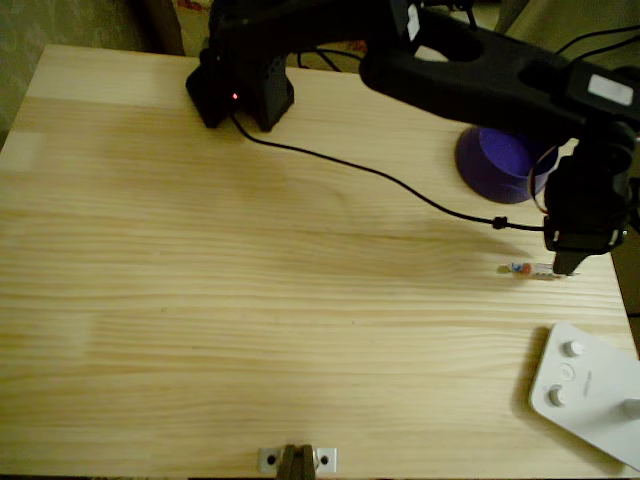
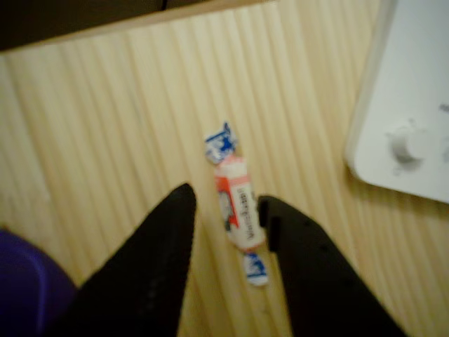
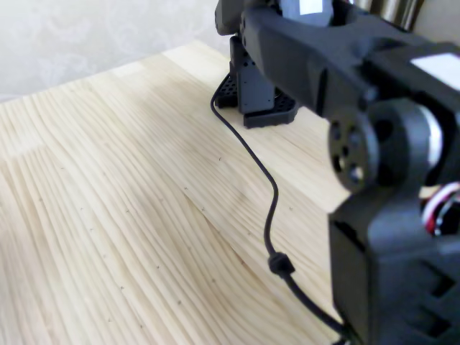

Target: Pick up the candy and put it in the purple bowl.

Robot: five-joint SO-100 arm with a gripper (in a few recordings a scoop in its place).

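Fingers (image 2: 226, 217) parted, straddling the candy (image 2: 235, 203) without yet clamping it. Candy flat on the tabletop (image 1: 250, 280), between the purple bowl (image 1: 495, 160) and the white device (image 1: 590, 390) in the overhead view. Black cable (image 1: 380, 175) trailing across the wood from the arm base (image 1: 240, 90).

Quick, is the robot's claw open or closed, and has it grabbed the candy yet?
Gripper: open, fingers either side of the candy, which lies on the table, not grabbed yet.
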